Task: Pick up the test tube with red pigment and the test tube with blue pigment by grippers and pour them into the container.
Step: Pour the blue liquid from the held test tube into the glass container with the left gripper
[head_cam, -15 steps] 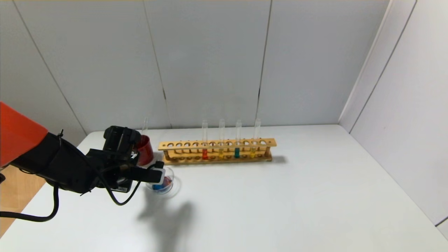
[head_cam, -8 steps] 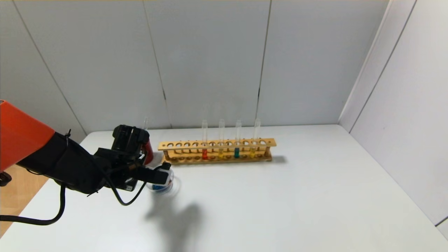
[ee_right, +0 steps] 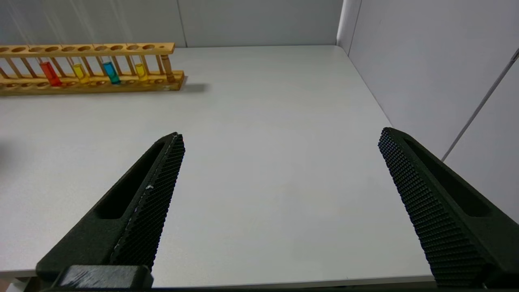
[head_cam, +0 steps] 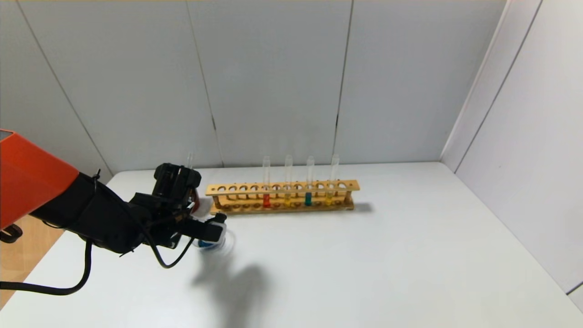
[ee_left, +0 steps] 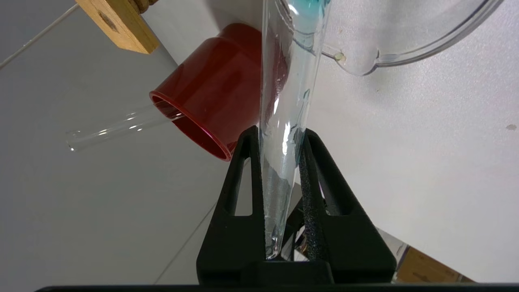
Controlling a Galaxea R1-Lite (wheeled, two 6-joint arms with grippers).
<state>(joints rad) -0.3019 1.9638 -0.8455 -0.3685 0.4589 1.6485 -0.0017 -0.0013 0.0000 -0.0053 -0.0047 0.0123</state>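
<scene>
I am logging the left hand (ee_left: 279, 142) first: it is hovering low over the left part of the bench (head_cam: 364, 255), its fingers (ee_left: 239, 190) pinching a test tube with blue pigment (ee_left: 290, 101), which is tilting toward the container (ee_left: 425, 44) with teal liquid showing at the tube's far end by the dish's rim. In the head view I am seeing that container (head_cam: 226, 243) sitting on the bench under the left hand (head_cam: 214, 231), blue liquid showing inside it. Just beside it, I am noting a dark red cup (ee_left: 215, 97) with an empty clear tube (ee_left: 117, 127) leaning out of it. Farther back, a wooden rack (head_cam: 282, 197) is holding four upright tubes: the test tube with red pigment (head_cam: 266, 182), a yellow tube (head_cam: 288, 181), a second blue tube (head_cam: 309, 181) and another yellow tube (head_cam: 332, 180). The right hand (ee_right: 279, 138) is idling over the right side of the bench, fingers spread wide and gripping nothing, well apart from the rack.
</scene>
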